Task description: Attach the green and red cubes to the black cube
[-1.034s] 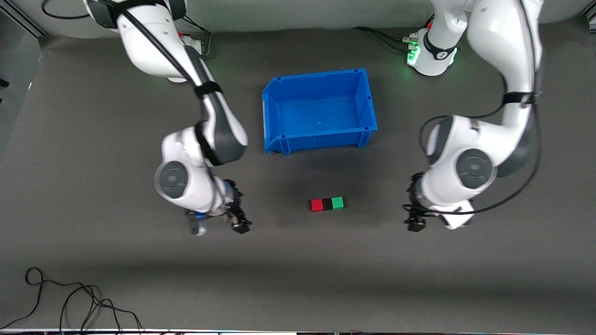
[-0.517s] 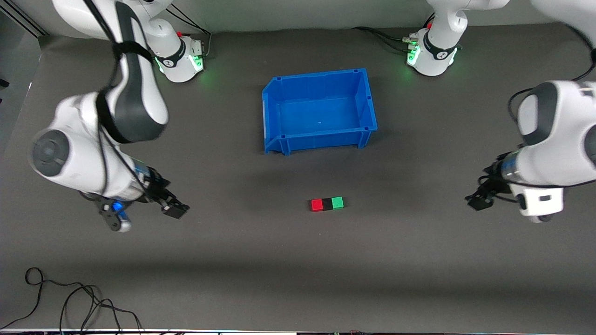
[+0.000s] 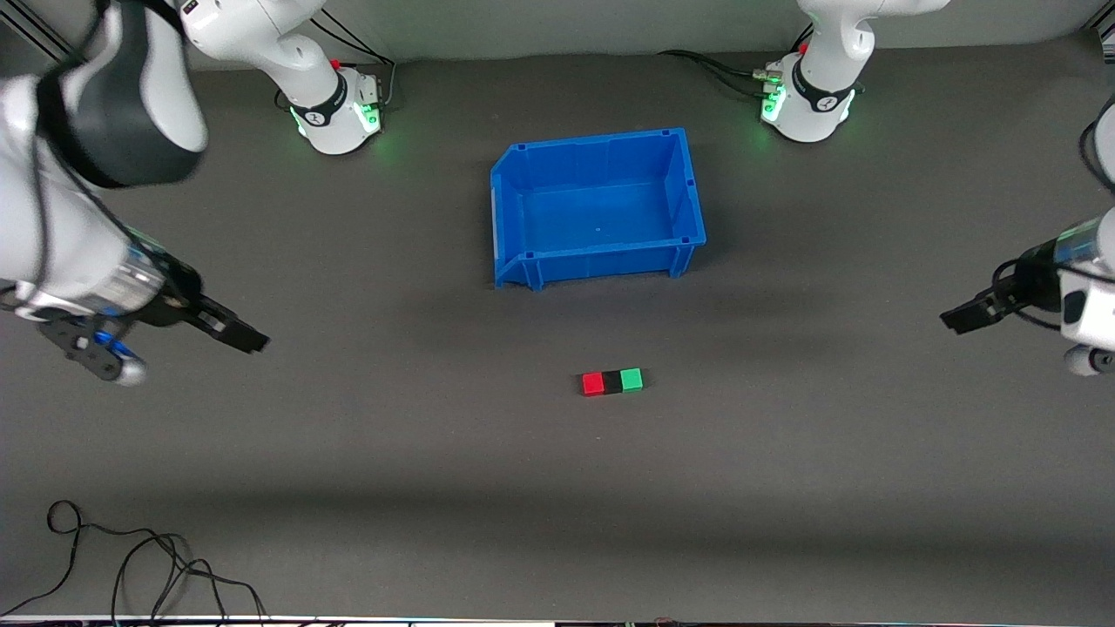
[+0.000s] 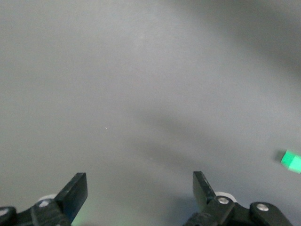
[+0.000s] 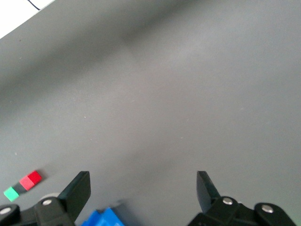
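front: high, facing robots | wrists: down at table [image 3: 784, 488]

No text, labels or numbers are readable

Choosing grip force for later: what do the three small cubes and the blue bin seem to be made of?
Red cube, black cube, green cube: probably matte plastic or painted wood, given flat solid colour with no glare. Blue bin: likely moulded plastic, with a uniform colour, slight sheen, thin walls and a shaped rim.
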Tool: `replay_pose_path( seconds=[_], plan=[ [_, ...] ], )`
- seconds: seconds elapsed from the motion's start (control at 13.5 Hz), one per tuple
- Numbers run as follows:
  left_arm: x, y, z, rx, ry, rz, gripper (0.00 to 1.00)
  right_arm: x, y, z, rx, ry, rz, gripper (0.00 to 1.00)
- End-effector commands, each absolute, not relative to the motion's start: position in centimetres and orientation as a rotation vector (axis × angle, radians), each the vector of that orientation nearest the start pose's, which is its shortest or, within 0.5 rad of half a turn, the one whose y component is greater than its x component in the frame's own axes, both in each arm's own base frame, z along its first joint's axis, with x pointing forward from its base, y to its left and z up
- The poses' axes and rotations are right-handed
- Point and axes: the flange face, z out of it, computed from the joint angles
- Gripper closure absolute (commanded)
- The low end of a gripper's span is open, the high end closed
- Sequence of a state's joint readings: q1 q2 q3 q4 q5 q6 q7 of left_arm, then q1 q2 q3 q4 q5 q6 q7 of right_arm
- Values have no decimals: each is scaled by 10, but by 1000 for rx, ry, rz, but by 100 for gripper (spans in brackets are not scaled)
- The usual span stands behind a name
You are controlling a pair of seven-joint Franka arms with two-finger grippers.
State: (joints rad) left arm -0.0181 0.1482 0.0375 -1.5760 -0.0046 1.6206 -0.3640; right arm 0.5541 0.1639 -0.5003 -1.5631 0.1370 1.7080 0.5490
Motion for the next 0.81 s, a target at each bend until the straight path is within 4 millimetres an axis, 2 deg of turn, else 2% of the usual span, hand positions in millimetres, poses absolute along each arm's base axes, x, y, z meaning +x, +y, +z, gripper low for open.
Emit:
replay_pose_path(
  seconds=[0.0, 0.15, 0.3, 0.44, 0.59, 0.74],
  plan=[
    [572, 6, 567, -3109, -276, 87, 0, 580, 26, 576, -3047, 553, -18, 0],
    [562, 5, 582, -3120, -155, 76, 0, 577, 2, 583, -3061, 448, -19, 0],
    [558, -13, 592, -3122, -23, 49, 0, 573, -17, 591, -3061, 375, -39, 0],
    [554, -22, 597, -3082, 115, 34, 0, 568, -21, 597, -3062, 341, -37, 0],
    [551, -14, 602, -3078, 212, 41, 0, 567, -18, 601, -3077, 255, -44, 0],
    [547, -10, 607, -3084, 223, 39, 0, 563, -17, 613, -3130, 226, -29, 0]
  ],
)
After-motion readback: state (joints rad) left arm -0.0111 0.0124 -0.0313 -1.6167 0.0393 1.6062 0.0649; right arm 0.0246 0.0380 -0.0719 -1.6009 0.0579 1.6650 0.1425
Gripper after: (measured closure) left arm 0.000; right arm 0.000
